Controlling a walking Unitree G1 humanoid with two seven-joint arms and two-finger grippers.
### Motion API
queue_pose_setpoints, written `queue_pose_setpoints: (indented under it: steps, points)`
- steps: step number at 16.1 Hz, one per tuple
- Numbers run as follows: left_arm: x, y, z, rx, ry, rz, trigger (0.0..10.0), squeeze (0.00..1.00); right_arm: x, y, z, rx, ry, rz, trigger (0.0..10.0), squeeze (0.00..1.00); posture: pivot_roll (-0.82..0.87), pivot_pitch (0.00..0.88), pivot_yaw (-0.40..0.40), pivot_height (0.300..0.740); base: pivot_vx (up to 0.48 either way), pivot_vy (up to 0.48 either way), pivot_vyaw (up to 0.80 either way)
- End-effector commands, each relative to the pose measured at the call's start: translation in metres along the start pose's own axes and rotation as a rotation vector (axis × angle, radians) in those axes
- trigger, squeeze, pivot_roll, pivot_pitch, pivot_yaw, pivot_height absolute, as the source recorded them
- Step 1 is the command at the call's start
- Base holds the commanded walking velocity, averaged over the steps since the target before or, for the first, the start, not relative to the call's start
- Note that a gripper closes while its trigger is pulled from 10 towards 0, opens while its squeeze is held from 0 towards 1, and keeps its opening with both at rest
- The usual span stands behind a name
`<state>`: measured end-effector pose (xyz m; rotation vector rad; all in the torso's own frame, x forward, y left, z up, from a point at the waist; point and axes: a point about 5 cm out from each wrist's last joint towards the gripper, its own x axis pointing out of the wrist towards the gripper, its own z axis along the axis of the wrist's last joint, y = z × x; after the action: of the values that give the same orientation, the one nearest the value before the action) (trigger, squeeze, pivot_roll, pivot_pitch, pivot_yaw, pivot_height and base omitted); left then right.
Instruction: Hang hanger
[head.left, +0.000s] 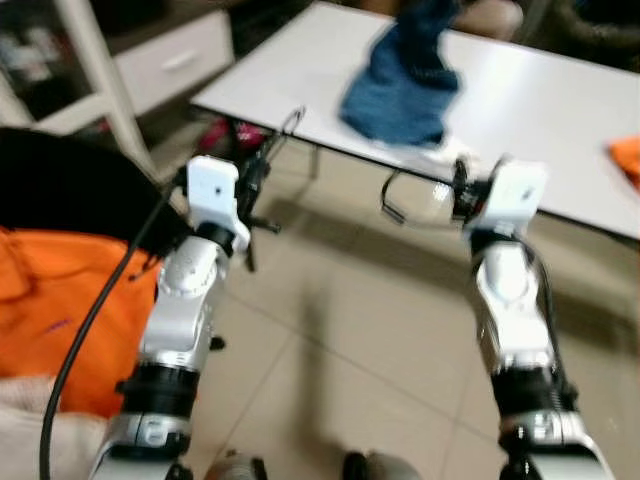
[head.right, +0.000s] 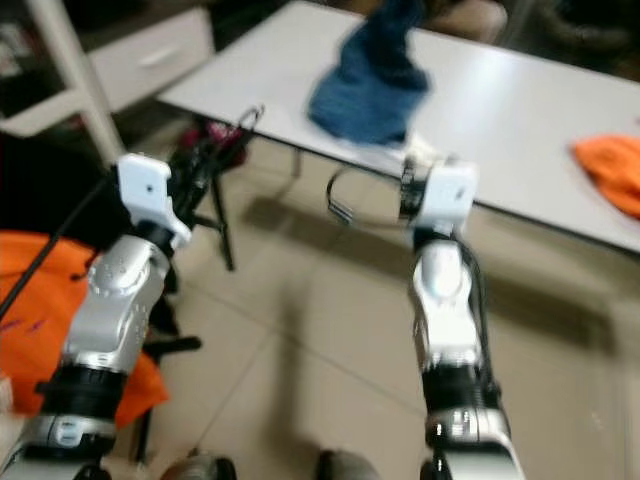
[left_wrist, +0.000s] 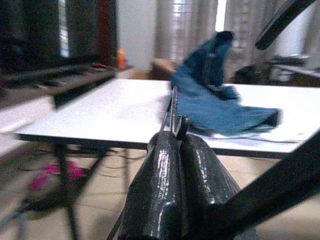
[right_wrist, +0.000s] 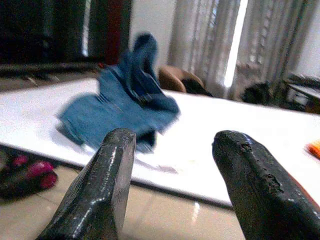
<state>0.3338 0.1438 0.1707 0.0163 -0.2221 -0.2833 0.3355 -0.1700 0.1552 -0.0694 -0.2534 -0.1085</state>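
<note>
The thin dark wire hanger (left_wrist: 171, 111) sits clamped in the left pincer (left_wrist: 175, 150), whose two black fingers are pressed together on it. Its wire runs forward from the fingertips toward the white rectangular worktop (head.left: 540, 110), with the hook (head.left: 292, 122) curling up just at the worktop's near left corner. So the long axis of the hanger points away from the robot, at the worktop edge.

A crumpled blue denim garment (head.left: 405, 85) lies on the worktop, just beyond the hook and toward the robot's right. The right pincer (right_wrist: 172, 170) hangs with its fingers spread wide and nothing between them, just above the level of the worktop, at its near edge, facing the garment.

The left arm is the one carrying the hanger. No rail or rod to hang it on is recognisable here.
</note>
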Motion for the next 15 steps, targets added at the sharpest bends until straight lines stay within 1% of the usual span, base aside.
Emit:
queue_pose_setpoints:
  steps: [1, 2, 3, 4, 7, 15]
  points:
    - [-0.005, 0.001, -0.012, -0.090, 0.038, 0.007, 10.0, 0.00, 0.000, 0.000, 0.004, -0.024, -0.033, 0.011, 10.0, 0.00, -0.06, 0.098, -0.050, 0.740, 0.000, 0.000, -0.59]
    - [-0.007, 0.001, -0.014, -0.105, 0.036, -0.003, 10.0, 0.00, -0.001, 0.001, 0.002, -0.023, -0.022, 0.018, 10.0, 0.00, -0.06, 0.101, -0.052, 0.740, 0.000, 0.000, -0.60]
    - [-0.007, -0.001, -0.014, -0.112, 0.031, -0.010, 10.0, 0.00, -0.002, 0.001, 0.000, -0.022, -0.016, 0.020, 10.0, 0.00, -0.07, 0.103, -0.055, 0.740, 0.000, -0.446, -0.59]
    - [-0.007, -0.006, -0.014, -0.127, 0.023, -0.020, 10.0, 0.00, -0.003, 0.000, -0.003, -0.024, -0.001, 0.024, 10.0, 0.00, -0.07, 0.107, -0.059, 0.740, 0.000, -0.480, -0.60]
    - [-0.006, -0.014, -0.012, -0.127, 0.005, -0.049, 10.0, 0.00, -0.003, 0.000, -0.005, -0.020, 0.012, 0.029, 10.0, 0.00, -0.07, 0.114, -0.064, 0.740, 0.000, -0.477, -0.59]
    - [-0.005, -0.015, -0.006, -0.124, -0.018, -0.057, 10.0, 0.00, 0.000, 0.007, -0.006, -0.027, 0.017, 0.065, 10.0, 0.00, -0.07, 0.120, -0.073, 0.740, 0.000, -0.470, -0.60]
